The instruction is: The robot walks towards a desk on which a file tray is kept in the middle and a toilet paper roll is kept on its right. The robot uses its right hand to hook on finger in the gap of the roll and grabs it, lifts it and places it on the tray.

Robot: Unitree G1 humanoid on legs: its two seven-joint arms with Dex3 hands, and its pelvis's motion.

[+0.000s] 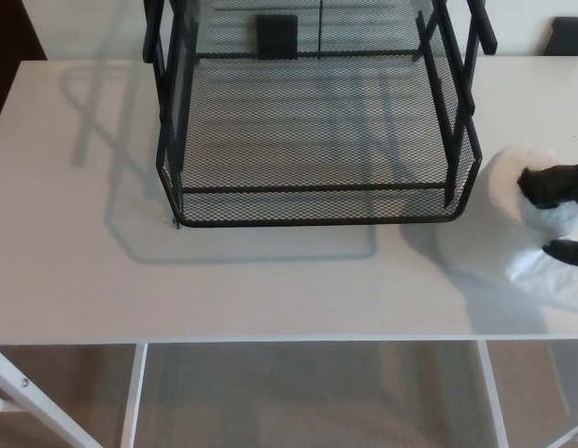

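Observation:
A black wire-mesh file tray (317, 191) stands in the middle of the white desk (83, 261), its front rim facing me. To the right of the tray, near the picture's right edge, the white toilet paper roll (499, 224) stands. My right hand (559, 210) comes in from the right edge, one black finger hooked into the roll's centre gap and another finger below against its side. The roll's right part is hidden by the hand and the frame edge. My left hand does not show.
The tray has tall black posts (457, 84) at its sides and an upper tier above. A dark block (275, 35) sits behind the tray and another dark object (567, 35) at the far right back. The desk's front edge (270, 340) runs below, carpet beyond.

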